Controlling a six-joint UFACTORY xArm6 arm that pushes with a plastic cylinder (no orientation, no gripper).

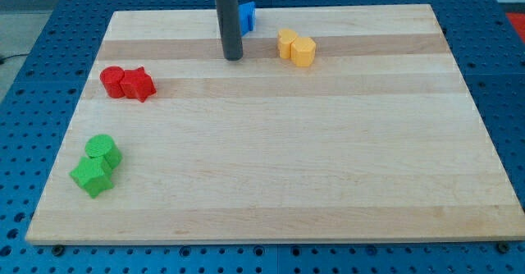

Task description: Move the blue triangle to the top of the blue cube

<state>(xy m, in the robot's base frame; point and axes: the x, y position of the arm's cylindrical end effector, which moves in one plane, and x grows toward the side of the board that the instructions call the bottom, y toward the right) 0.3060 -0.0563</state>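
Green blocks (pixel 97 164) sit at the worktop (pixel 328 175) lower left; red blocks (pixel 128 83) above them. My tip (pixel 233 58) rests just below-left of a blue block (pixel 247 16), shape unclear. Yellow blocks (pixel 296 47) lie right. No pincer shows.

Around my tip (pixel 234 57), the wooden board (pixel 328 184) lies bare below and rightward; a blue block (pixel 246 16) sits just behind, yellow blocks (pixel 296 47) near its right.

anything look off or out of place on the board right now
Nothing stands out. The red, green and yellow blocks sit in tidy pairs; a blue block is partly hidden behind the rod, my tip just below it.
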